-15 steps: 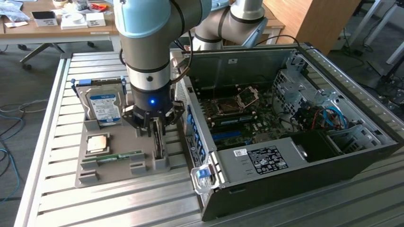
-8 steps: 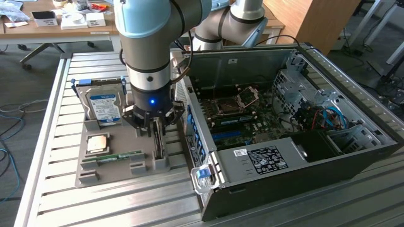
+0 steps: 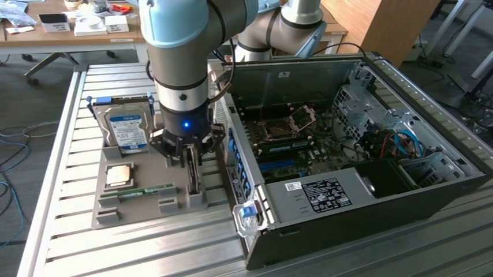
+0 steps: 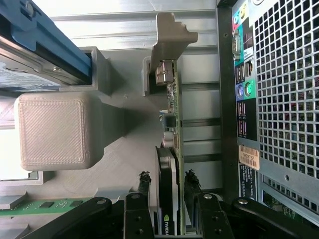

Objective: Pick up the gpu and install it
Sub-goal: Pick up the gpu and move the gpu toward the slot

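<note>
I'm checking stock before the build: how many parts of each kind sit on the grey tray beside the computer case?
Boxy silver hard drive with blue-white label: 1
Square silvery processor chip: 1
Narrow green memory stick: 1
Dark flat gpu card with metal bracket: 1
Total: 4, all on the grey plastic tray

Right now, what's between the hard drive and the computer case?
The gpu, standing on edge in the gray tray, with the hand over it; the exterior view shows this.
</note>
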{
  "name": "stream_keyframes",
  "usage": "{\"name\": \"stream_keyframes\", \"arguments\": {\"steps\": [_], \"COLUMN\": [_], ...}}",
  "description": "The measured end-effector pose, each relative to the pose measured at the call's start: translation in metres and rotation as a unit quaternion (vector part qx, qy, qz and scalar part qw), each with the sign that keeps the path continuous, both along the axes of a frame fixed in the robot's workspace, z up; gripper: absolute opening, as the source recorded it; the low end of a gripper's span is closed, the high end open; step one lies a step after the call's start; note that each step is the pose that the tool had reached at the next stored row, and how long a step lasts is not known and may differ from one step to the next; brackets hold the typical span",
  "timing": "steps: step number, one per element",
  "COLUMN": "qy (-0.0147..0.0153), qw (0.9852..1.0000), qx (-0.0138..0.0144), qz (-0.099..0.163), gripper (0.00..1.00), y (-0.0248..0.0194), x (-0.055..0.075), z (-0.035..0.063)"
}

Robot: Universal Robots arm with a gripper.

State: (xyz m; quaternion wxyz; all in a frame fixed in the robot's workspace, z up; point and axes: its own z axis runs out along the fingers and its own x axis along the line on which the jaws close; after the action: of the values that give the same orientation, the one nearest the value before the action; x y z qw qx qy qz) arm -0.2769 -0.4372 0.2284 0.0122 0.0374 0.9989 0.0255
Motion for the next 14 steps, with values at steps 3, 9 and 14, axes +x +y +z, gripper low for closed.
{"name": "stream_keyframes", "arguments": {"steps": [3,9,14], "qy": [0.0000,0.0000,0.0000], "qw": [1.0000,1.0000,1.0000], "qx": [0.0000,0.0000,0.0000], "qz": [0.000,0.000,0.000], "gripper": [0.42,0.42,0.42], "y": [0.0000,0.0000,0.0000], "x": [0.0000,0.0000,0.0000], "z": [-0.0004,-0.0018,-0.0018]}}
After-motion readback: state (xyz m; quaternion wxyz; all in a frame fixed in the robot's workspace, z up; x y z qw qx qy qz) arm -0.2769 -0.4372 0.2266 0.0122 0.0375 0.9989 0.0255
